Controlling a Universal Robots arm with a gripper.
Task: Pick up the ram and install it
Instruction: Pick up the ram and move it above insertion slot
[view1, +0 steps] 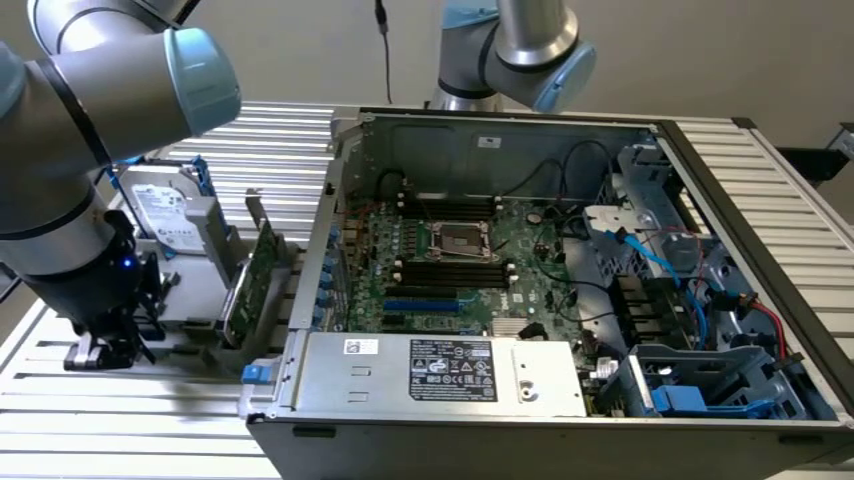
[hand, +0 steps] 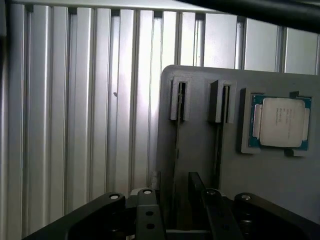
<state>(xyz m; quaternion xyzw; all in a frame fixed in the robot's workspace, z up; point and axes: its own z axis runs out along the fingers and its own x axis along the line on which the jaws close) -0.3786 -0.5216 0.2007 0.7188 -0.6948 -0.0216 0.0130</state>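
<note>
The ram (hand: 177, 145) stood on edge in a slot of the grey holder (hand: 200, 135). A second stick (hand: 218, 150) stood just beside it, and a processor (hand: 280, 121) lay past that. The gripper (hand: 172, 200) hung over the ram, fingers (hand: 145, 205) apart and gripping nothing. Bare slatted table (view1: 134, 420) lay open in the exterior view's lower left, with the open computer case (view1: 400, 400) to the right. Its power supply (view1: 441, 370) label was too small to read.

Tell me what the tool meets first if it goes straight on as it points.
Likely the ram, standing on edge in the grey holder, in line with the open tool; depth is unclear.
</note>
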